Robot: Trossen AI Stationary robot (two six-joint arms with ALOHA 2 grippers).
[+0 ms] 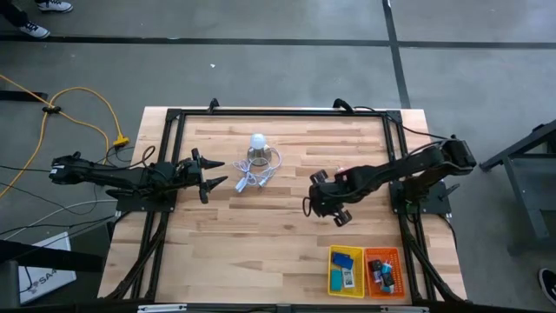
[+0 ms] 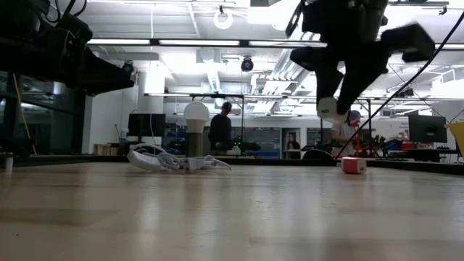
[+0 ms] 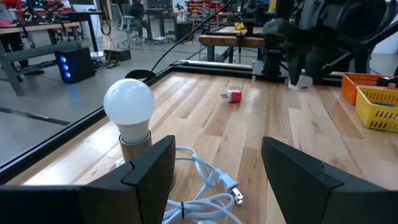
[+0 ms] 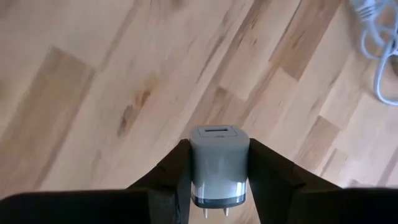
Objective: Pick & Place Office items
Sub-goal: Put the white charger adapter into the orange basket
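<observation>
My right gripper hangs over the table's middle right, shut on a white-grey cube-shaped plug with two metal prongs, also seen as the plug in the low view. A pink cube rests flat on the table beyond it, the same pink cube showing low on the boards. My left gripper waits open at the table's left, its fingers pointing at the white ball-topped object and its looped cord. My right gripper pinches the white-grey plug between its two fingers, one finger on each of two opposite side faces. The fingers come from above, pointing down. The plug is lifted clear of the table, its prongs pointing out sideways.
A yellow mesh tray and an orange mesh tray, both holding small items, sit at the table's near right corner. The ball-topped object and cord lie left of centre. A black frame borders the table. A person stands far behind.
</observation>
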